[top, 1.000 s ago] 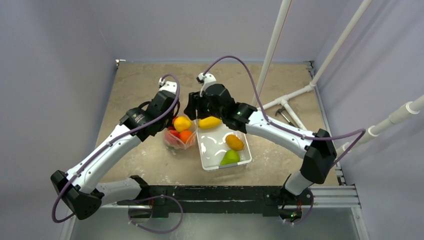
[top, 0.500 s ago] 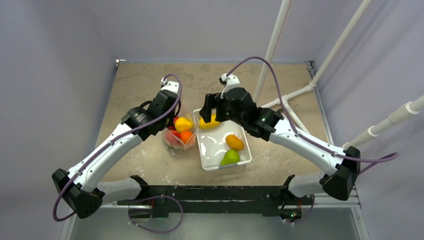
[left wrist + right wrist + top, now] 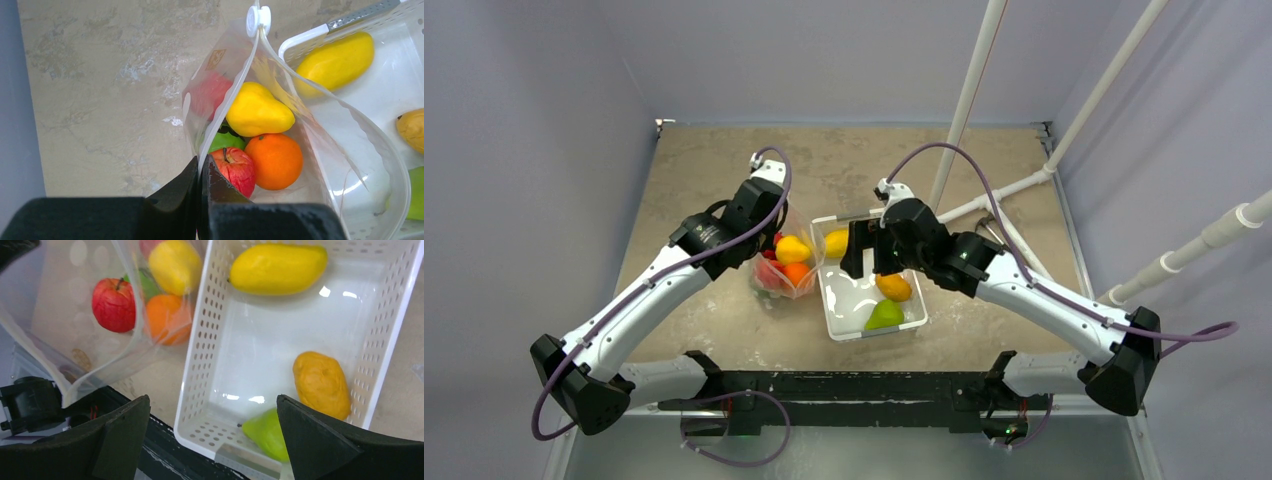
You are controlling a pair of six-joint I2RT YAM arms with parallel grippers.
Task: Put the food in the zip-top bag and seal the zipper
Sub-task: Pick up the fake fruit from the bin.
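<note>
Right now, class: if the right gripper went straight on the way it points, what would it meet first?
The right gripper would probably meet the bare floor of the white tray, just beside the orange-yellow fruit; depth is unclear.

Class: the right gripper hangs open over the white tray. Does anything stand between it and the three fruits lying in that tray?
Nothing visible does. The right gripper, jaws wide apart, looks down at a slant on the yellow fruit, the orange-brown fruit and the green fruit, all lying bare in the uncovered white tray.
</note>
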